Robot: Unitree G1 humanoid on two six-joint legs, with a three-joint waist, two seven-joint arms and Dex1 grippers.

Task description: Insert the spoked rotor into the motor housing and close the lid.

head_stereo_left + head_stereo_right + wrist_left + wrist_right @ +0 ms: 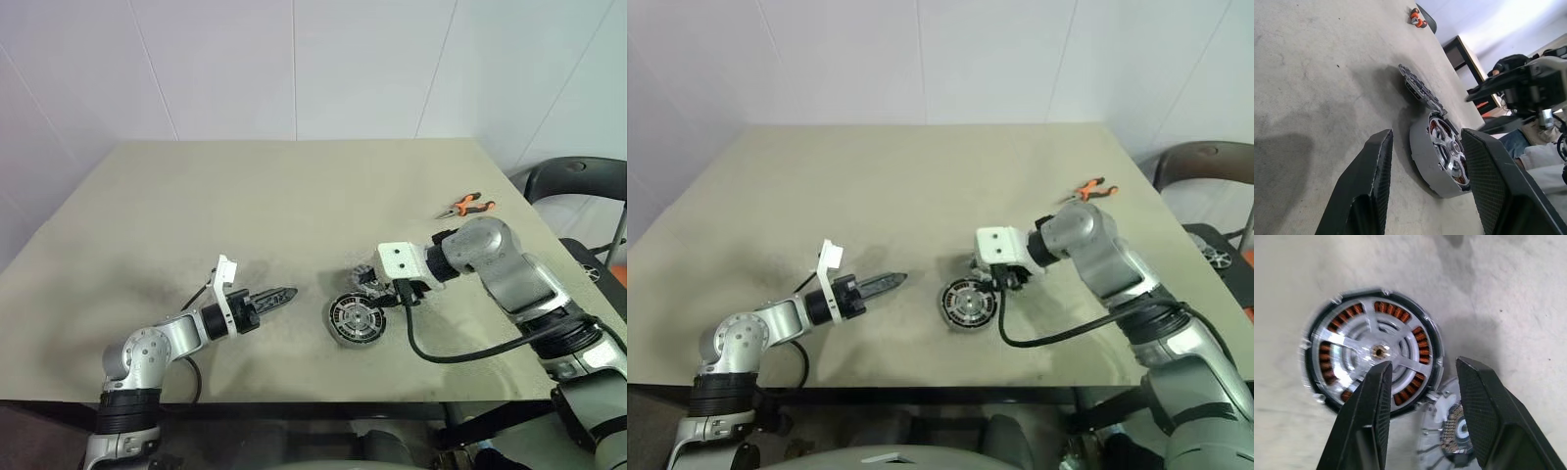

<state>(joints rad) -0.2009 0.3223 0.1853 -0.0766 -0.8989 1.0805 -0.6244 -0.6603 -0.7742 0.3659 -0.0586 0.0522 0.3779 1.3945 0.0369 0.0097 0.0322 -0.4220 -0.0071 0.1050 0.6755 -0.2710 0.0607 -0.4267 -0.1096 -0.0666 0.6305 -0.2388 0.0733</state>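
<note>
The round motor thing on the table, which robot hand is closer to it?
The right. The right gripper hangs open just above and beside the motor housing, which has the spoked rotor in it. The left gripper is open too, off to its left with bare table between.

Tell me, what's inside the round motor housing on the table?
The spoked rotor sits inside the motor housing. Copper windings show between its silver spokes. Anything underneath the rotor is covered.
</note>
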